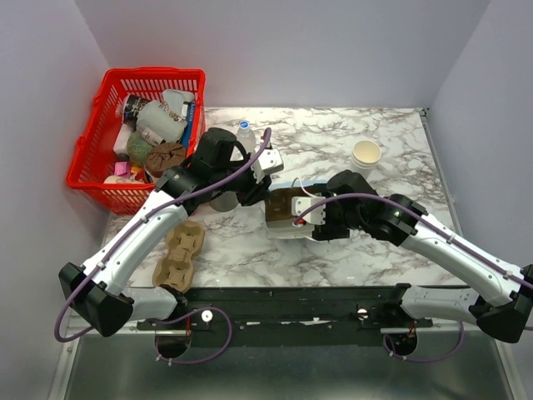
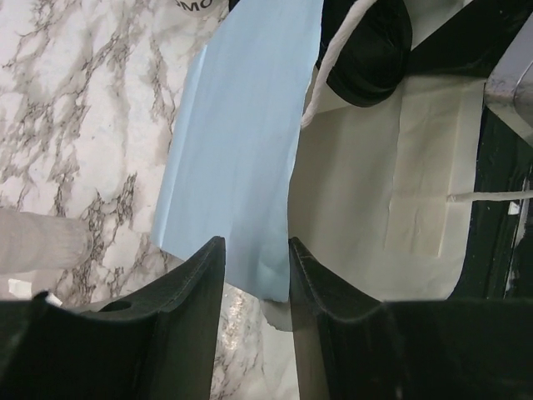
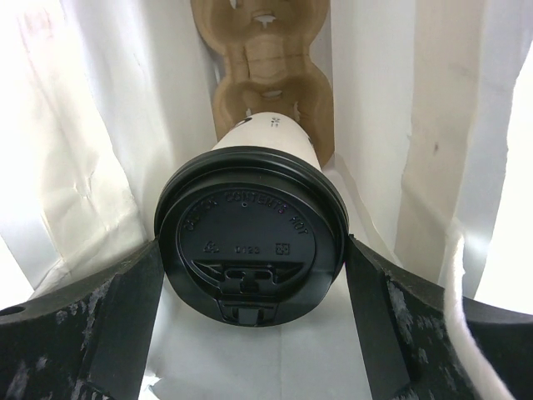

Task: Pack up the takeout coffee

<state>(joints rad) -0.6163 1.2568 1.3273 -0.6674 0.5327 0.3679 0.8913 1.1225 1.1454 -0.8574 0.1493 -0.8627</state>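
Observation:
A light-blue paper bag (image 1: 287, 232) with a cream inside lies at the table's middle. My right gripper (image 3: 254, 246) reaches into the bag (image 3: 100, 167) and is shut on a cream coffee cup with a black lid (image 3: 250, 225); both fingers touch the lid's rim. The cup's base sits at a brown pulp cup carrier (image 3: 266, 67) deep in the bag. My left gripper (image 2: 250, 246) is at the bag's upper edge (image 2: 241, 125). Its fingers stand a little apart, with the blue wall showing in the gap. In the top view the grippers are at the bag's left and right (image 1: 321, 218).
A lidless cream cup (image 1: 366, 154) stands at the back right. A second brown carrier (image 1: 179, 254) lies front left. A red basket (image 1: 87, 158) full of items stands at the back left. A clear water bottle (image 1: 244, 132) stands behind my left arm. The bag's white string handle (image 2: 333, 58) hangs loose.

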